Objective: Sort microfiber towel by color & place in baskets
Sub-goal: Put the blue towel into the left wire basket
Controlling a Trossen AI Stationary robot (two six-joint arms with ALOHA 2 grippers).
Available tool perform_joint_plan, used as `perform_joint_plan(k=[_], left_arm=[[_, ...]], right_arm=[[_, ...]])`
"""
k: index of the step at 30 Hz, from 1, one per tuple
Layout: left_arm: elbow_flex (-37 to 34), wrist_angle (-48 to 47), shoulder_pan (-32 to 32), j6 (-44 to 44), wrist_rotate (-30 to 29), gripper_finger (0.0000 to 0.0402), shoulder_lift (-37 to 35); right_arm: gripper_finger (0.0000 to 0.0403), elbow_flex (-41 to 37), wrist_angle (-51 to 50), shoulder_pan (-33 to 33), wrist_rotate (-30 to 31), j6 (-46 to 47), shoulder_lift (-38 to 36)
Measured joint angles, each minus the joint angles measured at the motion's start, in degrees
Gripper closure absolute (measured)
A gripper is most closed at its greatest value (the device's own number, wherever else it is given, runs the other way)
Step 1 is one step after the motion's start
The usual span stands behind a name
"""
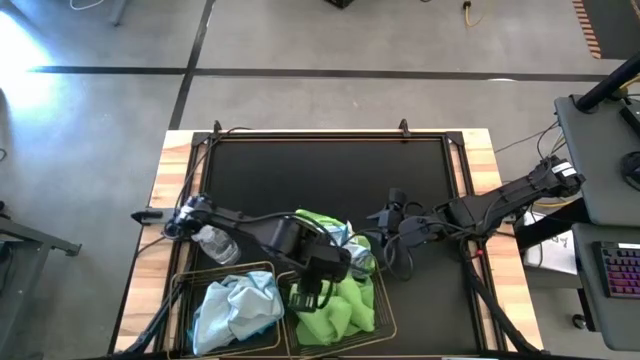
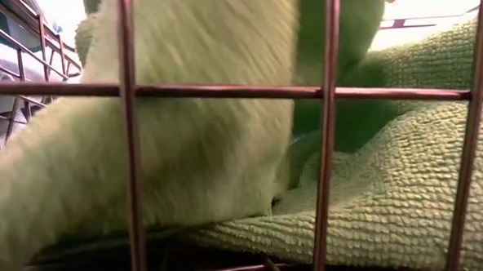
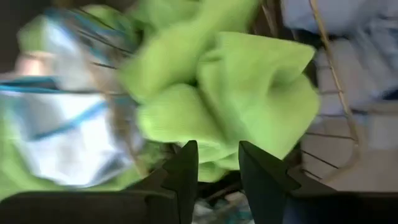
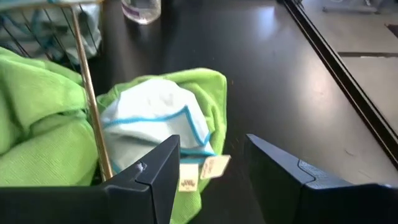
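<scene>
Two wire baskets stand at the table's near edge. The left basket [image 1: 225, 268] holds pale blue towels [image 1: 235, 305]. The right basket [image 1: 386, 312] holds lime green towels [image 1: 340, 310]; its mesh [image 2: 132, 157] fills the low view. My left gripper [image 1: 308, 298] [image 3: 217, 149] is over the right basket, open above a green towel [image 3: 249, 87]. My right gripper [image 1: 385, 215] [image 4: 211, 143] is open, low over the black mat. It faces a green towel [image 4: 205, 87] wrapped around a pale blue one [image 4: 155, 118], lying against the right basket's far rim. My left gripper holds its two fingers apart above the lime green towel [image 3: 217, 158], coming from above and slanting toward the near edge. Folds lie beyond the fingers. The towel is dropping into the right basket [image 2: 209, 137] onto the green cloth lying there.
A small clear spray bottle [image 1: 215, 243] [image 4: 142, 9] lies on the mat just beyond the left basket, under the left arm. The black mat [image 1: 330, 170] is bare toward the far edge. Cables run along the table's right side [image 1: 480, 270].
</scene>
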Motion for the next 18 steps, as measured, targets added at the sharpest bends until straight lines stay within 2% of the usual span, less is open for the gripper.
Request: perform_joint_plan(k=[3,6,13,18], left_arm=[[0.0,0.4,-0.4,0.0,-6.7,0.0301,-2.1],[0.0,0.9,-0.6,0.5,-10.1,0.0301,-3.3],[-0.4,0.4,-0.7,1.1,-12.9,0.0301,-4.0],[-2.7,-0.7,-0.8,0.9,-12.9,0.0301,-4.0]], right_arm=[[0.0229,0.0,-1.8,0.0,0.0,0.1,0.0],[0.0229,0.0,-1.7,0.0,0.0,2.4,0.0],[0.0229,0.0,-4.1,-0.7,-0.1,6.0,1.9],[0.0229,0.0,-8.4,-2.0,-2.7,6.9,5.7]])
